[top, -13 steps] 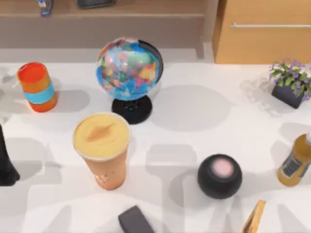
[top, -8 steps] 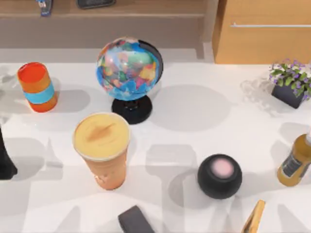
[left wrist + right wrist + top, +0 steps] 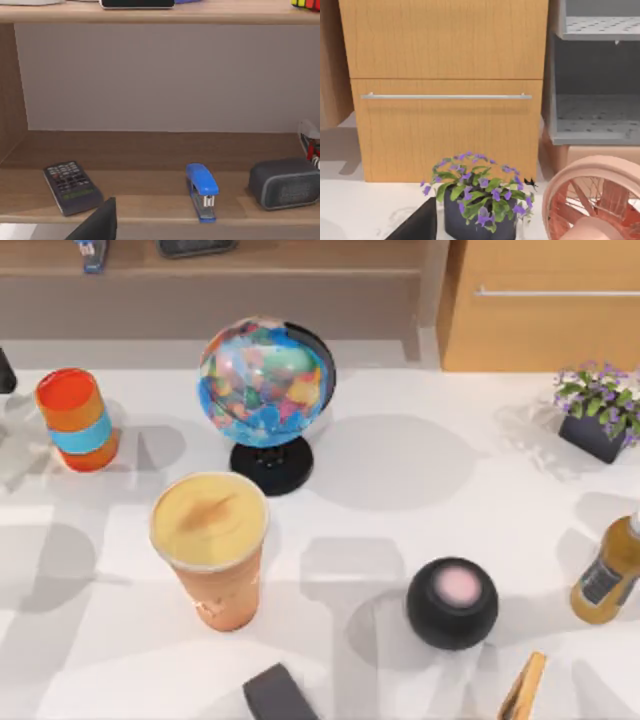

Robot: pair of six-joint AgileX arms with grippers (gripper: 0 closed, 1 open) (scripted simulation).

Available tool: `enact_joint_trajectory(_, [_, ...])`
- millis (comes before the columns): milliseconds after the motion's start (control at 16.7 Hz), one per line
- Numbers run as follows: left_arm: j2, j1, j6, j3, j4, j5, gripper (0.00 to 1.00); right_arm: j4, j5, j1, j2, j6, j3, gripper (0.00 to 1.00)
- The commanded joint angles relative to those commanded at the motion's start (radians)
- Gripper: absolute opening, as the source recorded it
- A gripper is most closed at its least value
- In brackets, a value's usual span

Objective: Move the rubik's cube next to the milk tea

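Wooden shelf [image 3: 150,185], drawered cabinet [image 3: 445,75]

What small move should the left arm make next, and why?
Probably raise the left gripper toward the upper shelf: the rubik's cube sits up there, far from the milk tea on the table. The right gripper idles by the potted flowers.

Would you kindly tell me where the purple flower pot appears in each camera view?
Top view: flower pot at the table's right edge, near the wooden drawer.
Right wrist view: flower pot before that drawer, beside a pink fan.
Left wrist view: faces a shelf holding a blue stapler.
Shared landmark: the drawer's handle.
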Motion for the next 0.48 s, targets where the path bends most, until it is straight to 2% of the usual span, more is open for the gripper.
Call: enact_joint_trajectory(480, [0.757,-0.184,0.007,0.670,0.062,-0.169,1.00,0.000,0.000,0.000,0.000,0.000,0.000,1.00])
